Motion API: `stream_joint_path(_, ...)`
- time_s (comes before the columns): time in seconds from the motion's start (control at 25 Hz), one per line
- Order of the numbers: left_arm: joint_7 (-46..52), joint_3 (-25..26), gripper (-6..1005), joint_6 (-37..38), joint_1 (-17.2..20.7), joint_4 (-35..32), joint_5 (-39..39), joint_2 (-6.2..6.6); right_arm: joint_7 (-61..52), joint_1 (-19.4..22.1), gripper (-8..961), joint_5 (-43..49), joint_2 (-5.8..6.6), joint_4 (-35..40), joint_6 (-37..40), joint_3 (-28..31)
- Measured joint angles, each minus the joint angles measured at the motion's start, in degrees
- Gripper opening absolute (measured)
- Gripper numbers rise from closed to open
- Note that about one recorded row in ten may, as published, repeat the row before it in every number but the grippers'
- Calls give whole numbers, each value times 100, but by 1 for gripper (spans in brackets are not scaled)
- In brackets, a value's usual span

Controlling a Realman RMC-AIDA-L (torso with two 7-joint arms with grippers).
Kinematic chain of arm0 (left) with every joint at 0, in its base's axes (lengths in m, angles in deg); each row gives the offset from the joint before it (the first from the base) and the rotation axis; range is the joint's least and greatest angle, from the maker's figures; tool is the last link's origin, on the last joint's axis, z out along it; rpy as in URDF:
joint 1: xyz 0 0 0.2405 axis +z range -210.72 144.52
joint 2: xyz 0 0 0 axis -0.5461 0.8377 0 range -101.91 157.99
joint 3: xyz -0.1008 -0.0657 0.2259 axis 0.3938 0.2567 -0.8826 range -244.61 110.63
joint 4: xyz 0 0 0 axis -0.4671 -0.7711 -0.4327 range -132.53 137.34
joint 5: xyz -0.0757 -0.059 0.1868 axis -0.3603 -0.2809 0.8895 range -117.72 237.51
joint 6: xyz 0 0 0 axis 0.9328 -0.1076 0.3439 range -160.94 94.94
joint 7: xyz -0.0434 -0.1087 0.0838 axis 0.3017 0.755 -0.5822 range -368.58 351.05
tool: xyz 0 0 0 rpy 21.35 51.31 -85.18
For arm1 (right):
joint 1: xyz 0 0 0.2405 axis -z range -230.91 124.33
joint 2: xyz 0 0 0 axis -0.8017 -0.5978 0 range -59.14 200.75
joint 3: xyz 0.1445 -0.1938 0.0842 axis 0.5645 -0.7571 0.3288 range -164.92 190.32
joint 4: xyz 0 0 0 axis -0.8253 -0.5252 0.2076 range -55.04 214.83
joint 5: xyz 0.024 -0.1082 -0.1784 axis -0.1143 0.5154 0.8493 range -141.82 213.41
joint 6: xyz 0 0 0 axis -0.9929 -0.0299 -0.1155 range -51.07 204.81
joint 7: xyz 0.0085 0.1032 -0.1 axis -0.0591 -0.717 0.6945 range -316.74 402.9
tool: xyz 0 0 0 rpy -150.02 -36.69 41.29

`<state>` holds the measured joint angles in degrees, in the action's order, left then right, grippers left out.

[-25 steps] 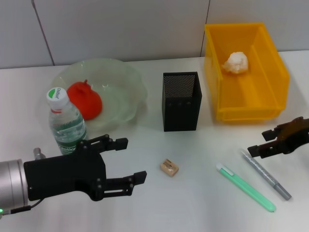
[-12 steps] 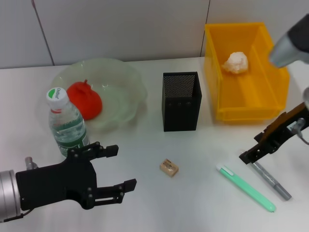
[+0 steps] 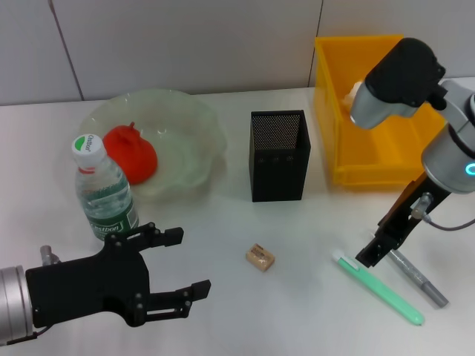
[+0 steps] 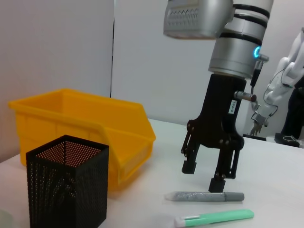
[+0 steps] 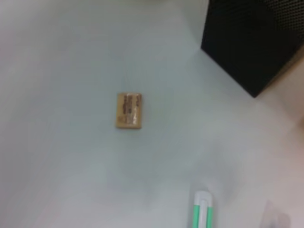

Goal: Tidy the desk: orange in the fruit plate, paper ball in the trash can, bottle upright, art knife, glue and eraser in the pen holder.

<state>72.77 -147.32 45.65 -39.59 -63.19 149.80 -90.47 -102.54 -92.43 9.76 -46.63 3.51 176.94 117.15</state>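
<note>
The orange [image 3: 130, 154] lies in the pale green fruit plate [image 3: 194, 133]. Just in front, the bottle [image 3: 104, 189] stands upright. My left gripper [image 3: 189, 261] is open and empty, held above the table near the bottle. The black pen holder [image 3: 278, 154] stands mid-table, with the tan eraser [image 3: 260, 256] in front of it. My right gripper [image 4: 203, 175] hangs open, fingers pointing down, just above the grey glue stick [image 4: 204, 196] and the green art knife [image 4: 216, 217]. My right arm hides the paper ball in the yellow trash can [image 3: 375, 159].
The right arm's upper links [image 3: 401, 78] reach over the trash can. The right wrist view shows the eraser [image 5: 129, 110], a corner of the pen holder [image 5: 256, 38] and the art knife's white end [image 5: 202, 213]. A wall runs behind the table.
The right arm has swung in over the trash can, and its gripper moved left and down to the art knife's white end. The left gripper drew back slightly toward the table's front-left.
</note>
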Motion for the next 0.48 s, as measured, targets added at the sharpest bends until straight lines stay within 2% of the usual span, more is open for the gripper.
stream_joint_path(0.48,-201,9,862,72,16,123,-63,4,-38,-94,733,69,-58,440,-350,-155)
